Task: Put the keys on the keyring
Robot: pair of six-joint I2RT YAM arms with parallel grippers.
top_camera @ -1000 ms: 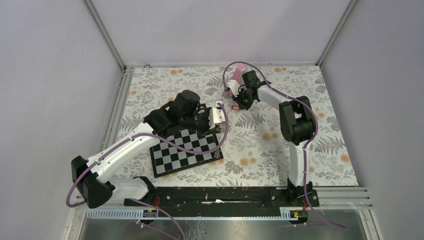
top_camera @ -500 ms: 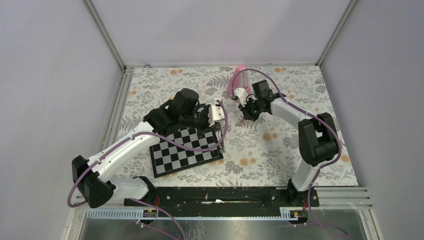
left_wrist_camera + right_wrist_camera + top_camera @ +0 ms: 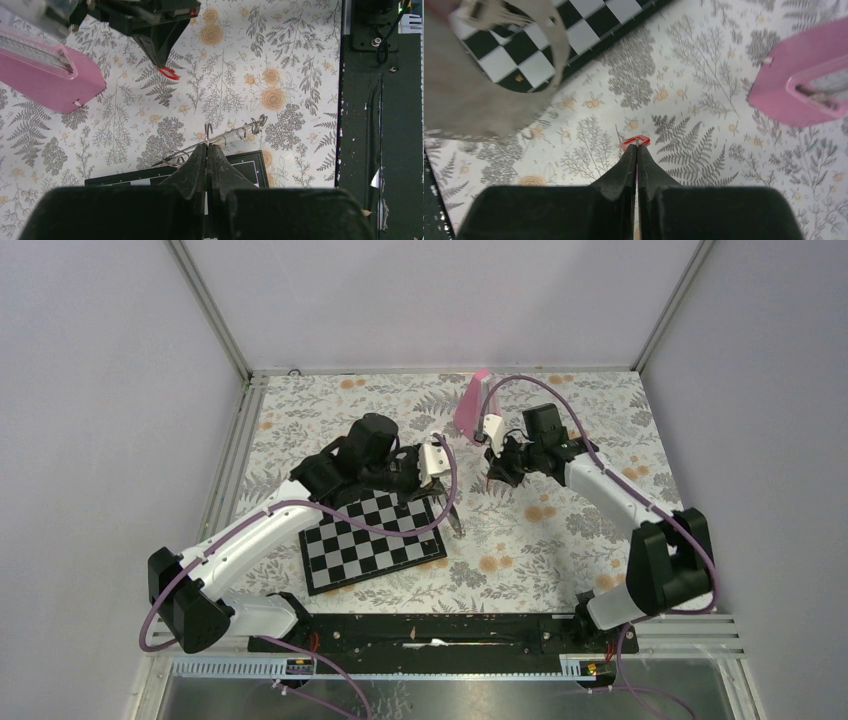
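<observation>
Table (image 3: 560,540): floral cloth, walled on three sides, rail on the near edge. Chessboard (image 3: 370,540) is the landmark, lying skewed on the left half. Pink metronome (image 3: 470,405) stands well beyond the chessboard's far right corner.

Left gripper (image 3: 206,148) is just off the chessboard's right edge, jaws pressed together, pinching the keyring (image 3: 240,132) mid-span. The pale loop sticks out both ways, one end over the chessboard's corner, the other over cloth.

Right gripper (image 3: 636,150) is past the chessboard's far right corner, between chessboard and metronome. Its jaws are pressed together on the red key (image 3: 635,141), red head poking out at the tips. Silver key: there's thin metal by the loop end over the chessboard, can't tell if that's it.

Step, my read: carry the red key to the keyring and thread it. To do it well:
- hold the loop steady, free end turned toward the right gripper
- bring the key in slow, its hole lined up with the loop end
- no twisting, since both pinches are tiny and could slip

Room: open cloth right of the chessboard between the grippers, nothing in the path. The metronome is close behind the right gripper, so don't swing back. The chessboard's edge could snag the loop, so keep it lifted
</observation>
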